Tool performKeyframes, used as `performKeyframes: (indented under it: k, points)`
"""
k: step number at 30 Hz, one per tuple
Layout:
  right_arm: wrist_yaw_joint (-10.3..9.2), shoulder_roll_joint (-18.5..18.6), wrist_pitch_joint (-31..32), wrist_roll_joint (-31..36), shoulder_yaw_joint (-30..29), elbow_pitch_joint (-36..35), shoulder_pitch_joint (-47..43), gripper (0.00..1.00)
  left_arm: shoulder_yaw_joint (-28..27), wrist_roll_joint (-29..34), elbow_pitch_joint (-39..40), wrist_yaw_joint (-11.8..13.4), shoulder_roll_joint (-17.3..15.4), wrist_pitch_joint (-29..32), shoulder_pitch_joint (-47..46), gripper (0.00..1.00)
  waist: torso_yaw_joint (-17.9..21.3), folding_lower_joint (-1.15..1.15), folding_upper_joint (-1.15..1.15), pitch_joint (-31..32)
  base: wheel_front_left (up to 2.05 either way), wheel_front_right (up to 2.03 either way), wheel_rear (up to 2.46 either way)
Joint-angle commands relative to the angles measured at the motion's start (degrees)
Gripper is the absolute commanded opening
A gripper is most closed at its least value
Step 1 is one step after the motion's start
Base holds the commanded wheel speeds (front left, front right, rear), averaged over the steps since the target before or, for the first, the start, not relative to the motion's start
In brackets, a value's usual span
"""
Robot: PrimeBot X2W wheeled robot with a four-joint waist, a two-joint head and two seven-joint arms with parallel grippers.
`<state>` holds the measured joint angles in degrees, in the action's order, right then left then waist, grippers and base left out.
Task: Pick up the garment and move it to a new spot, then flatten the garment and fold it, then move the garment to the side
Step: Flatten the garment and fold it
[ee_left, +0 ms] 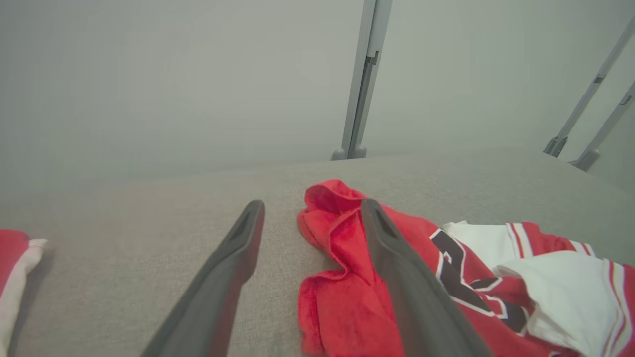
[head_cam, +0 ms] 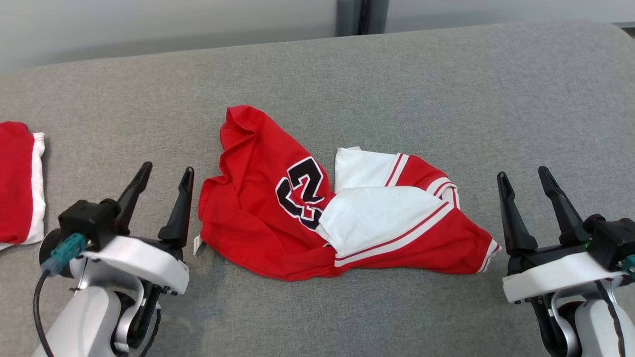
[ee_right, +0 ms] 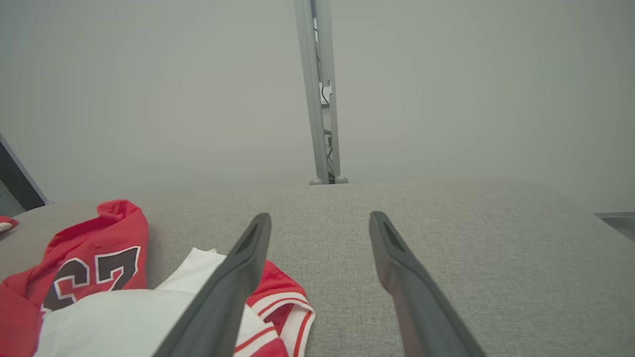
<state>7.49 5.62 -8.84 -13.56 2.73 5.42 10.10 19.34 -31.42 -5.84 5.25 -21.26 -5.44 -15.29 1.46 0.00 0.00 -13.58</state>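
Left gripper, lower left: fingers spread wide, empty. Red-and-white jersey, frame centre: crumpled heap on grey cushion. Likely light, limp, sags when lifted; pinch outer red edges. Right gripper, lower right: wide, empty.

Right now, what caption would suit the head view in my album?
Open left gripper and open right gripper flank a crumpled red-and-white numbered jersey on a grey fabric surface.

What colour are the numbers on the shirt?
Black numbers with white outlines on the red shirt; clearest in the head view.
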Motion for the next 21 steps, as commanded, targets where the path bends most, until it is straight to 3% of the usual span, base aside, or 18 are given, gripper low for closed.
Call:
performKeyframes:
  k: [1, 7, 16, 17, 18, 19, 21]
  points:
    - [0.00, 0.11, -0.18, -0.21, 0.23, -0.09, 0.57, 1.00, 0.21, -1.09, -2.85, -1.53, -0.13, 0.82, -2.00, 1.00, 1.07, 0.00, 0.00, -1.00, 0.00, 0.00, 0.00]
    - [0.00, -0.46, -1.04, -1.00, 0.88, 0.72, 1.23, 1.00, 0.98, -5.31, -18.41, -7.09, 1.12, 4.40, -7.89, 1.00, 3.66, 0.00, 0.00, -3.22, 0.00, 0.00, 0.00]
    - [-0.01, -0.81, -2.02, -1.53, 0.65, 2.03, 1.65, 1.00, 2.62, -7.89, -30.17, -10.65, 2.54, 7.51, -11.64, 1.00, 4.73, 0.00, 0.00, -4.75, 0.00, 0.00, 0.00]
    - [0.00, -0.85, -2.14, -1.62, 0.60, 2.12, 1.74, 1.00, 3.27, -8.27, -30.83, -11.15, 2.89, 8.30, -11.63, 0.74, 4.72, 0.00, 0.00, -4.81, 0.00, 0.00, 0.00]
    - [0.00, -0.89, -2.26, -1.67, 0.57, 2.21, 1.82, 1.00, 3.84, -8.58, -31.26, -11.59, 3.00, 8.61, -11.81, 0.06, 4.69, 0.00, 0.00, -4.85, 0.00, 0.00, 0.00]
    - [0.00, -0.89, -2.33, -1.67, 0.53, 2.34, 1.90, 1.00, 4.16, -8.94, -31.48, -11.92, 3.13, 8.66, -11.99, 0.00, 4.64, 0.00, 0.00, -4.85, 0.00, 0.00, 0.00]
    - [0.00, -0.94, -2.49, -1.66, 0.43, 2.54, 2.00, 1.00, 5.03, -9.19, -31.13, -12.30, 3.00, 8.52, -12.34, 0.00, 4.45, 0.00, 0.00, -4.76, 0.00, 0.00, 0.00]
